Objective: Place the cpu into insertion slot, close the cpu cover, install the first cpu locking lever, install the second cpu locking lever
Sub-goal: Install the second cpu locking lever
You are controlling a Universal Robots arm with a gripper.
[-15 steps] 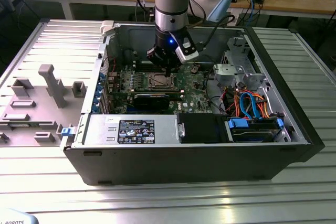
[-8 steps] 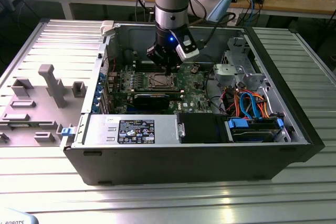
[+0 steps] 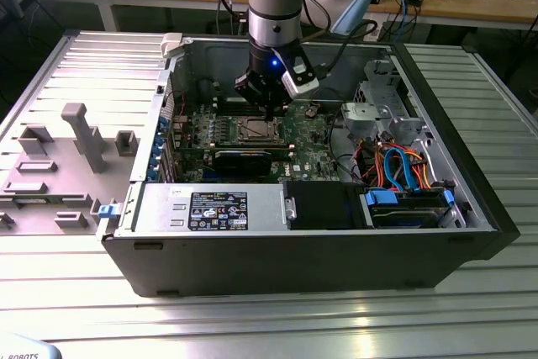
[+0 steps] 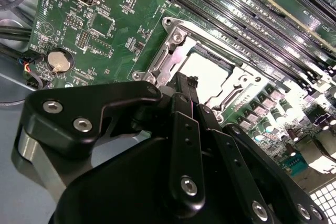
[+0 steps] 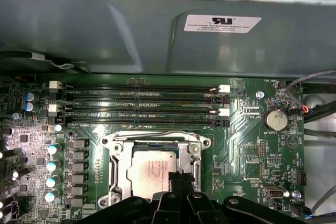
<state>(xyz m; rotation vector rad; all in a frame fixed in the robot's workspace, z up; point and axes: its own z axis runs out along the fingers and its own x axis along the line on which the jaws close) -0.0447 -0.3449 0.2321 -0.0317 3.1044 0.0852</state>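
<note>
Inside the open case (image 3: 471,208), the gripper (image 5: 177,178) hangs just above the slot (image 5: 111,179), its jaws pressed together and holding nothing. The cpu (image 5: 149,174) lies in the slot with the cover (image 5: 119,153) closed around it.

Memory slots (image 5: 142,106) flank insertion slot (image 5: 155,169); above open.

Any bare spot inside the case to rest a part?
Little. Grey case floor beside the board's coin cell edge is bare but cable-lined. Around the socket it's crowded: memory slots, capacitors, gripper overhead.
</note>
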